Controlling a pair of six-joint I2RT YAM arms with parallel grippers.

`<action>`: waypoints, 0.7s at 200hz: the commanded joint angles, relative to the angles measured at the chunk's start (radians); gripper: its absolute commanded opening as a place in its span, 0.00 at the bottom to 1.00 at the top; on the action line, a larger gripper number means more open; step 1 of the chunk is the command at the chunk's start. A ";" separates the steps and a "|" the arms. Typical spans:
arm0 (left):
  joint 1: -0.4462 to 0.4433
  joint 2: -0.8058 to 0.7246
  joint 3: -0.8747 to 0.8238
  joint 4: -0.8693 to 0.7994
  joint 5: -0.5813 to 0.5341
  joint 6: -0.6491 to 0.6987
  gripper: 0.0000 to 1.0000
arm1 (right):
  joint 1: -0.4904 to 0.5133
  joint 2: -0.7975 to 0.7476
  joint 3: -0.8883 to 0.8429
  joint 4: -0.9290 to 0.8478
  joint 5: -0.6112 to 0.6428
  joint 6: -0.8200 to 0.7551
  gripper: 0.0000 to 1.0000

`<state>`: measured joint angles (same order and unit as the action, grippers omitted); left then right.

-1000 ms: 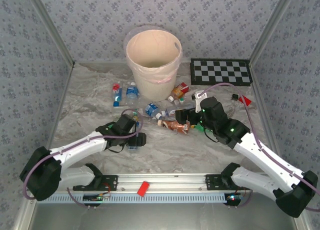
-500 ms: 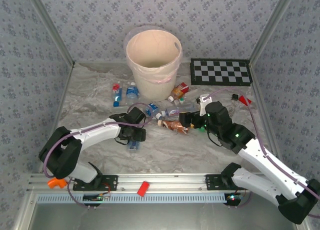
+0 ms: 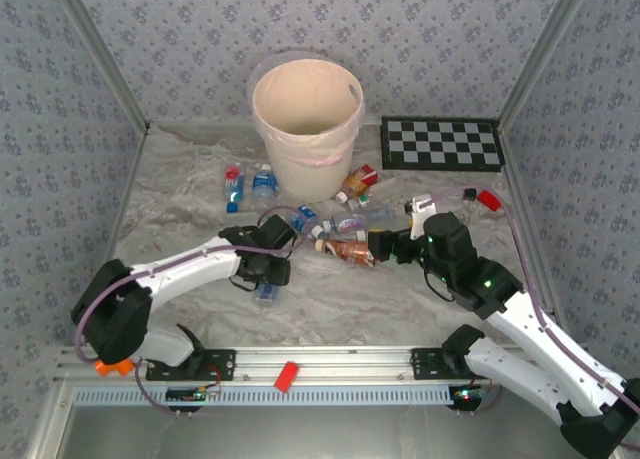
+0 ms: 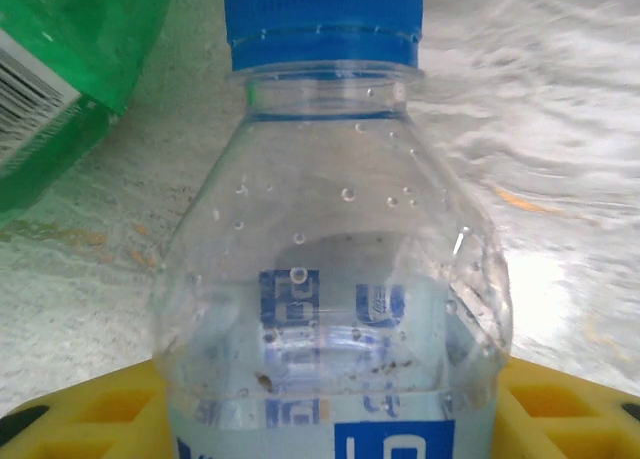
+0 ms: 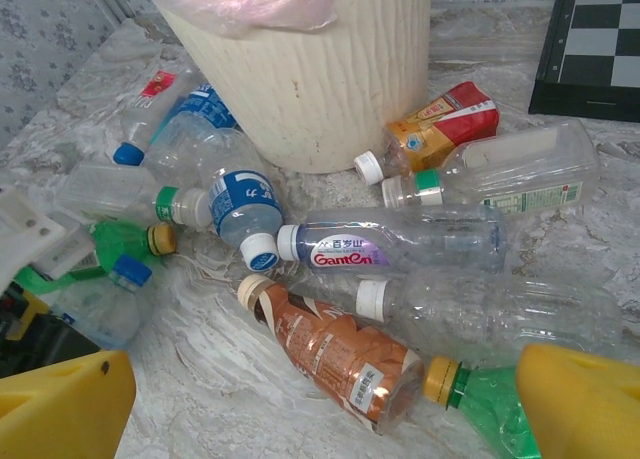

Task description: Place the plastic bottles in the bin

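My left gripper (image 3: pixel 264 271) is shut on a clear plastic bottle (image 4: pixel 330 279) with a blue cap and blue label. It lies low over the table, left of the pile, the yellow fingers (image 4: pixel 80 414) on both sides of its body. My right gripper (image 5: pixel 320 409) stands open high above the table near a crushed brown bottle (image 5: pixel 340 354), nothing between its fingers. Around it lie a clear Ganten bottle (image 5: pixel 400 241), a green bottle (image 5: pixel 490 407), an orange-red one (image 5: pixel 445 124) and several clear ones. The peach-cream bin (image 3: pixel 306 119) stands upright behind the pile.
A checkerboard (image 3: pixel 442 144) lies at the back right. Two blue-labelled bottles (image 3: pixel 248 187) lie left of the bin. A green bottle (image 4: pixel 60 69) lies close to the held one. Patterned walls close the table in on three sides.
The left jaws closed onto the blue-capped bottle. The right gripper drew back toward the near right, still open.
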<state>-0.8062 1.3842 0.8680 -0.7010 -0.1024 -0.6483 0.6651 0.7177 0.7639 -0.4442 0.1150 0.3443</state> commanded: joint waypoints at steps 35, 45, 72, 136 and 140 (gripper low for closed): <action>-0.011 -0.170 0.285 -0.171 -0.095 0.046 0.55 | -0.015 -0.130 -0.018 -0.065 0.009 -0.001 1.00; -0.011 -0.165 0.367 -0.198 -0.128 0.069 0.55 | -0.016 -0.145 -0.018 -0.071 0.006 0.001 1.00; 0.001 -0.083 0.646 -0.292 -0.171 0.124 0.55 | -0.018 -0.164 -0.010 -0.093 0.006 0.002 1.00; 0.093 0.199 1.219 -0.311 -0.170 0.284 0.54 | -0.021 -0.212 0.010 -0.137 0.035 0.023 1.00; 0.101 0.217 1.244 -0.303 -0.170 0.293 0.54 | -0.021 -0.215 0.010 -0.139 0.035 0.024 1.00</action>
<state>-0.7448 1.5215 1.9709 -0.9882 -0.2653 -0.4450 0.6498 0.5274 0.7506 -0.5541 0.1242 0.3489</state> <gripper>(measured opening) 0.544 0.995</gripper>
